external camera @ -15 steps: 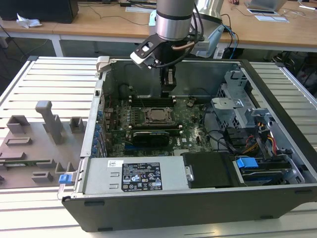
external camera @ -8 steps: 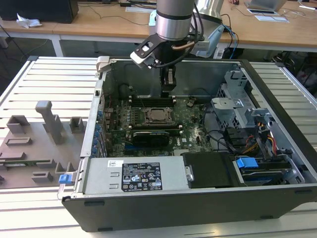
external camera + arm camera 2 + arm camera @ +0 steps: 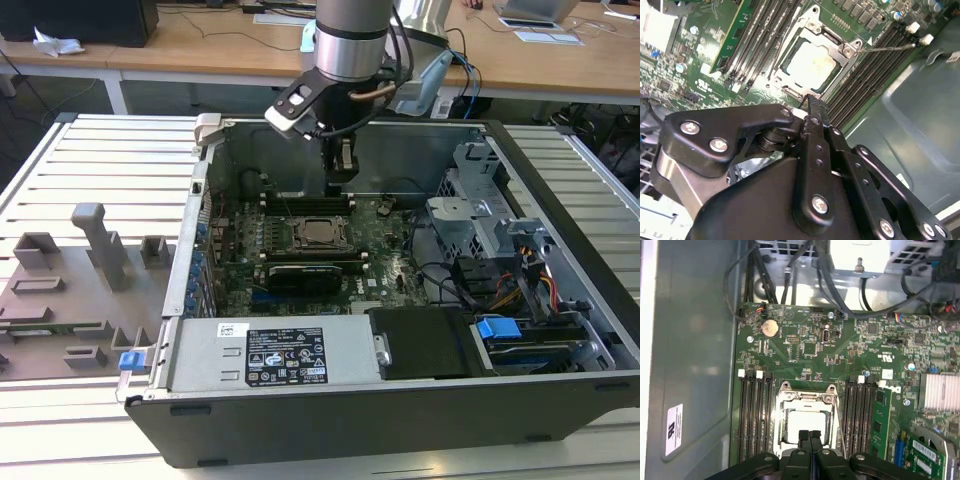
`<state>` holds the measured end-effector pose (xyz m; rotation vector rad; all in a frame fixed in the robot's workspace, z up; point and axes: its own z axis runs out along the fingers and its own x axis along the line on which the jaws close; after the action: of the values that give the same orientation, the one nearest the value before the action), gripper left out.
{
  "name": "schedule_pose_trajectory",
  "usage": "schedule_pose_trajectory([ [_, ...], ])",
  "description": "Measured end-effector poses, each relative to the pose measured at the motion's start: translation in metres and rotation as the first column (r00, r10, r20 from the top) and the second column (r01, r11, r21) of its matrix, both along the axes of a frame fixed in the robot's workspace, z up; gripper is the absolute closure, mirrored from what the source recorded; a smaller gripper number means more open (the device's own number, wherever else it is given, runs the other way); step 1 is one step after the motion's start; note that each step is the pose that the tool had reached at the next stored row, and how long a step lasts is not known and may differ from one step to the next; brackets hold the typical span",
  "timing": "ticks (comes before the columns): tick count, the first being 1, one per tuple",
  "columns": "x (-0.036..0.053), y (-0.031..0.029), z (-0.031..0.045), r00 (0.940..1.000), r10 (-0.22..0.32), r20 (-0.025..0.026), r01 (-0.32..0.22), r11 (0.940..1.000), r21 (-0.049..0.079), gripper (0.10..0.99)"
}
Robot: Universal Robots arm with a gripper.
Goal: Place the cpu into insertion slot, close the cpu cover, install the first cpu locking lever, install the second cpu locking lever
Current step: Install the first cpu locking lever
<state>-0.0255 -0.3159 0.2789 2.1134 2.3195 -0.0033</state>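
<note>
The cpu (image 3: 805, 424) lay flat in the insertion slot (image 3: 298, 238) with its pale top showing. The cpu cover (image 3: 805, 399) was down over it, so the chip peeked out through the big window in the frame. In the second wrist view a thin lever (image 3: 887, 48) stuck out from one corner of the cover and ran across some memory slots (image 3: 870, 75). I could not tell if it was hooked down.

The claw (image 3: 340, 178) hung close over the slot. Its two fingers (image 3: 803, 437) were pinched tight together, with nothing between them. In the exterior view it sat at 12 o'clock from the chip. In both wrist views its tip was by the edge of the cover, but I could not tell if it touched.

The slot sat on a green board (image 3: 805, 350), which also had a round silver battery (image 3: 770, 328). The board lay inside an open computer case (image 3: 400, 425). In the exterior view a grey power box (image 3: 200, 350) was at 6 o'clock from the chip, and a bunch of wires (image 3: 500, 285) was at 3 o'clock. The case stood on a slatted metal desk (image 3: 100, 150), with grey holder blocks (image 3: 100, 250) at 9 o'clock.
</note>
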Motion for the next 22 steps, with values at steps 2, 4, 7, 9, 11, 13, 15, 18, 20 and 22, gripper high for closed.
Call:
schedule_pose_trajectory([
  [2, 0.0, 0.0, 0.0, 0.9984, 0.056, 0.0, -0.056, 0.9984, 0.0, 0.98],
  [4, 0.0, 0.0, 0.0, 0.9962, 0.087, 0.0, -0.087, 0.9962, 0.0, 0.98],
  [7, 0.0, 0.0, 0.0, 0.9912, 0.132, 0.0, -0.132, 0.9912, 0.0, 0.98],
  [9, 0.0, 0.0, 0.0, 0.9867, 0.163, 0.0, -0.163, 0.9867, 0.0, 0.98],
  [11, 0.0, 0.0, 0.0, 0.9819, 0.19, 0.0, -0.19, 0.9819, 0.0, 0.98],
  [13, 0.0, 0.0, 0.0, 0.9706, 0.241, 0.0, -0.241, 0.9706, 0.0, 0.98],
  [15, 0.0, 0.0, 0.0, 0.9571, 0.29, 0.0, -0.29, 0.9571, 0.0, 0.98],
  [18, 0.0, 0.0, 0.0, 0.9295, 0.369, 0.0, -0.369, 0.9295, 0.0, 0.98],
  [20, 0.0, 0.0, 0.0, 0.9184, 0.396, 0.0, -0.396, 0.9184, 0.0, 0.98],
  [22, 0.0, 0.0, 0.0, 0.8957, 0.445, 0.0001, -0.445, 0.8957, 0.0, 0.98],
])
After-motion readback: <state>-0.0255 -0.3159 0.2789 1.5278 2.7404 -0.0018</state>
